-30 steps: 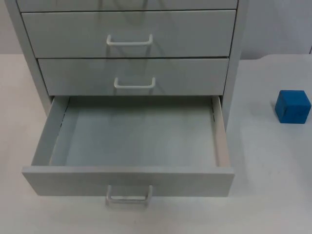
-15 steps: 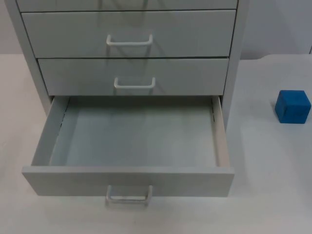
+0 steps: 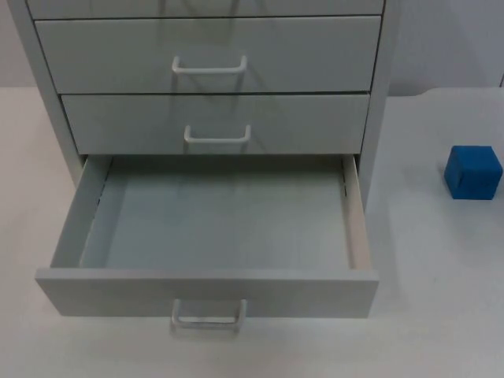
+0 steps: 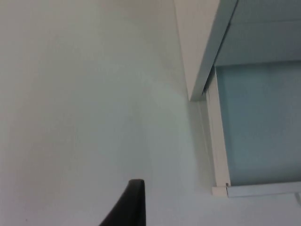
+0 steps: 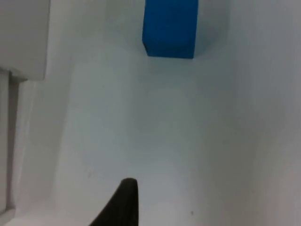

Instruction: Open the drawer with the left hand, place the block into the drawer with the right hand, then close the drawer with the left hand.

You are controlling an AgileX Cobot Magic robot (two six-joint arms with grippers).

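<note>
The bottom drawer (image 3: 213, 228) is standing pulled out with nothing lying in it, so the opening step looks done and the block (image 3: 472, 172) is what the next move turns on. The block is sitting on the desk (image 3: 441, 299), well apart from the cabinet (image 3: 213, 79) on the right arm's side, so the right arm is the nearer one. In the right wrist view the block (image 5: 170, 27) is lying straight ahead of the right tool (image 5: 123, 202), with bare desk between them and the cabinet's corner (image 5: 23, 37) off to one side. It is a cube, so no long axis is dictating the approach; the tool would need to travel forward and down onto it. The left tool (image 4: 129, 203) is waiting over the desk beside the drawer's side wall (image 4: 214, 141). One fingertip of each tool is showing, so whether either is spread or closed I cannot tell.
</note>
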